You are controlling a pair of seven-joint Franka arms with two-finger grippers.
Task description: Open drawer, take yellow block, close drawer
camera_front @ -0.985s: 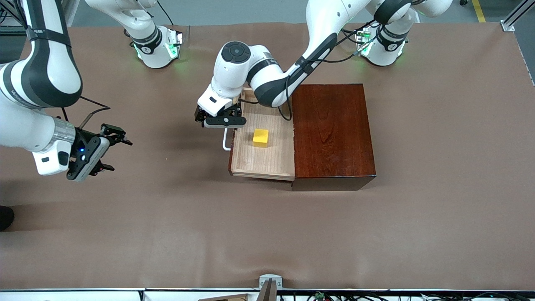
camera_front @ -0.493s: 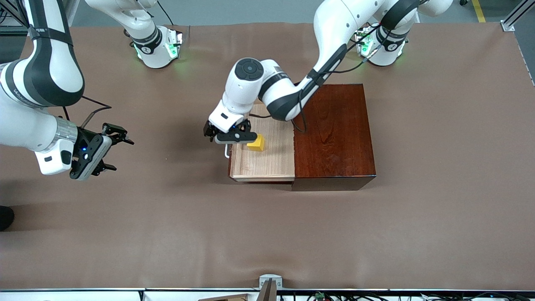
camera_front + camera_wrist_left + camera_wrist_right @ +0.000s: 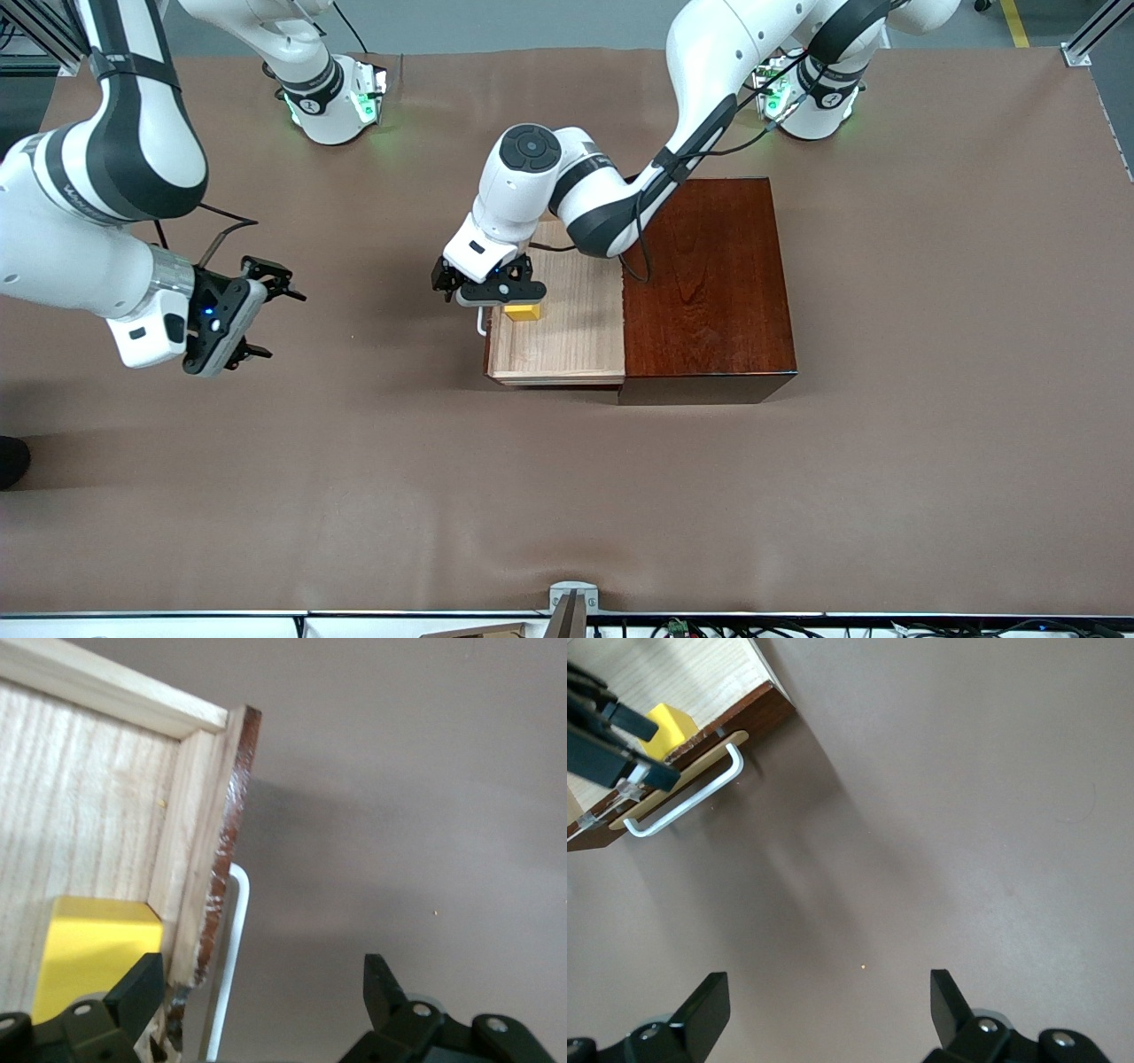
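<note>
The drawer stands pulled out of the dark reddish-brown box toward the right arm's end. Its white handle shows below my left gripper. The yellow block lies in the drawer close to its front panel, partly hidden by that gripper. In the left wrist view the gripper is open and straddles the front panel and handle, with one finger beside the block. My right gripper is open and empty over bare table toward the right arm's end.
The right wrist view shows the drawer's handle, the block and the left gripper ahead of my right gripper. The brown table cover lies around the box.
My left gripper moved along the drawer's front toward the camera and now covers part of the block. The block lies closer to the front panel than before. My right gripper shifted slightly toward the drawer.
</note>
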